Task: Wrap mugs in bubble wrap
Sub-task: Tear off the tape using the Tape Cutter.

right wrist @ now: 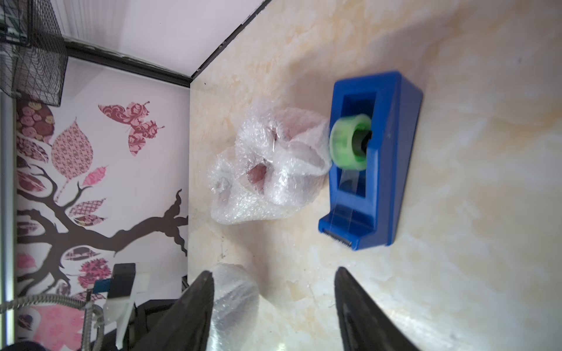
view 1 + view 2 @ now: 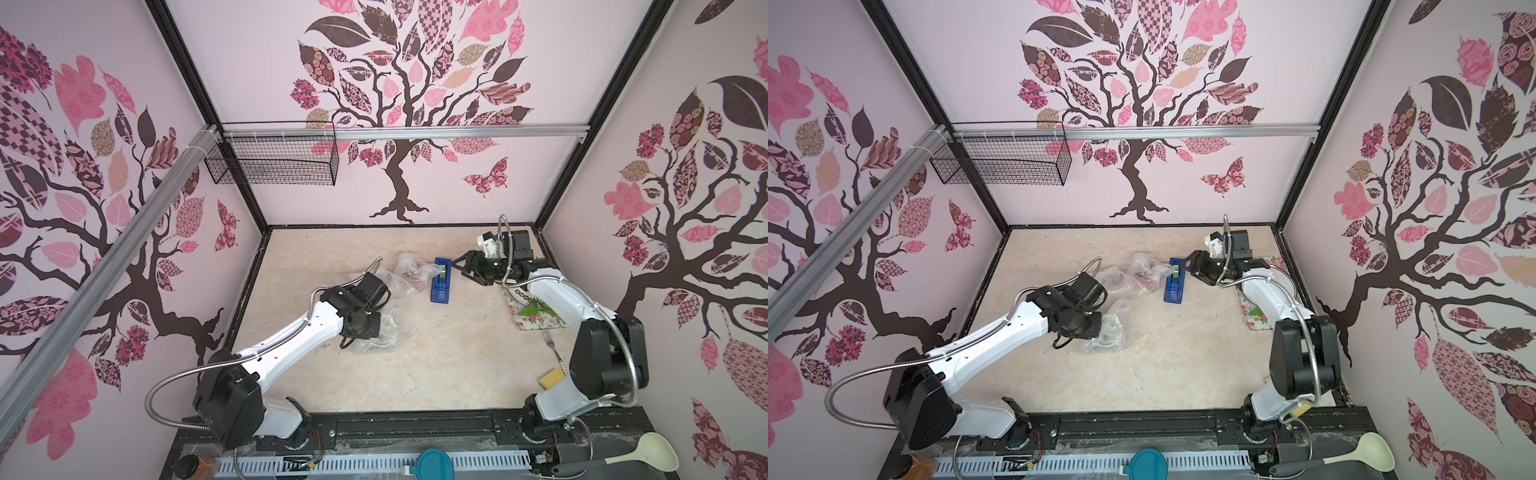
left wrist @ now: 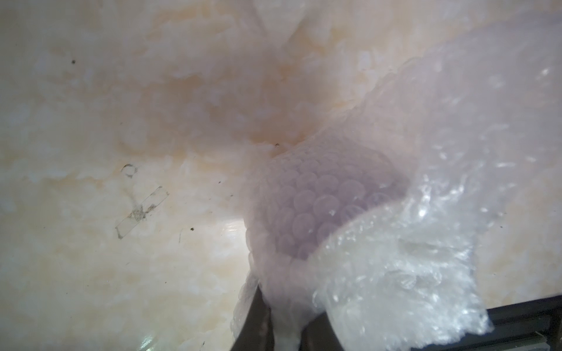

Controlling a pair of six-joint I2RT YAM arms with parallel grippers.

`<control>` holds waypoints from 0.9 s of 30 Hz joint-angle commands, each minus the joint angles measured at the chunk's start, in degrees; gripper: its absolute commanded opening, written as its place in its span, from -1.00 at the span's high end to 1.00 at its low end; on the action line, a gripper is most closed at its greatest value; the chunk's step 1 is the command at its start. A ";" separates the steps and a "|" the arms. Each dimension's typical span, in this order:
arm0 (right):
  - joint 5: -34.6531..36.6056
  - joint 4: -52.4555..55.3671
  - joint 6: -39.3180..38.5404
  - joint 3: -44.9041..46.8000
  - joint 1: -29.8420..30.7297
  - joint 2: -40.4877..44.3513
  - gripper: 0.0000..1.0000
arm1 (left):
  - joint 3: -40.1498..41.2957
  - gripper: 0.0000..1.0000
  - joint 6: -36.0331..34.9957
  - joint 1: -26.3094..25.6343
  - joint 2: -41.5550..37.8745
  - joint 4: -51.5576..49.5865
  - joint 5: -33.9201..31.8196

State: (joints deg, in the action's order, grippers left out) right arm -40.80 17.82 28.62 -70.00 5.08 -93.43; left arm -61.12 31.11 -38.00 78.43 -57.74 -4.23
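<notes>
Bubble wrap (image 3: 380, 273) is pinched in the left pincer (image 3: 289, 307), seemingly to secure it over the lavender mug (image 3: 319, 197) ahead, while the empty right pincer (image 1: 273, 272) is held open before the tape dispenser (image 1: 389, 158).

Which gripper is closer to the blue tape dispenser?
Right. The right gripper hangs open just beside the tape dispenser; the left gripper is farther off, pinching bubble wrap over a lavender mug.
</notes>
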 commanded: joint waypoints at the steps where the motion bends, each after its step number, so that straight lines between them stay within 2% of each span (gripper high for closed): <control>1: -4.44 5.90 -6.11 -4.23 -0.42 -5.76 -0.09 | 3.49 1.00 0.57 1.04 -2.09 2.69 4.71; 3: -5.49 1.81 -4.52 -0.66 -0.29 -6.67 0.07 | 4.99 1.00 1.03 1.81 -2.67 4.32 6.96; 5: -6.15 -2.82 -2.69 2.24 -0.19 -7.52 0.13 | 5.49 1.00 1.24 1.96 -2.68 5.21 7.88; 14: -6.54 -9.65 0.18 1.36 1.34 -14.59 0.22 | 6.79 1.00 1.24 2.13 -1.71 6.92 10.35; 21: -5.99 -15.11 3.35 3.02 1.79 -16.68 0.24 | 7.16 1.00 1.35 2.22 -1.80 7.35 10.27; 27: -5.01 -14.69 3.02 2.90 2.45 -18.47 0.26 | 7.16 1.00 1.21 2.31 -1.05 7.47 10.30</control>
State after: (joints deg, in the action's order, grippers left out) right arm -46.09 3.99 31.55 -66.67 7.03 -109.71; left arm -54.89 32.12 -35.97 77.56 -52.62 5.23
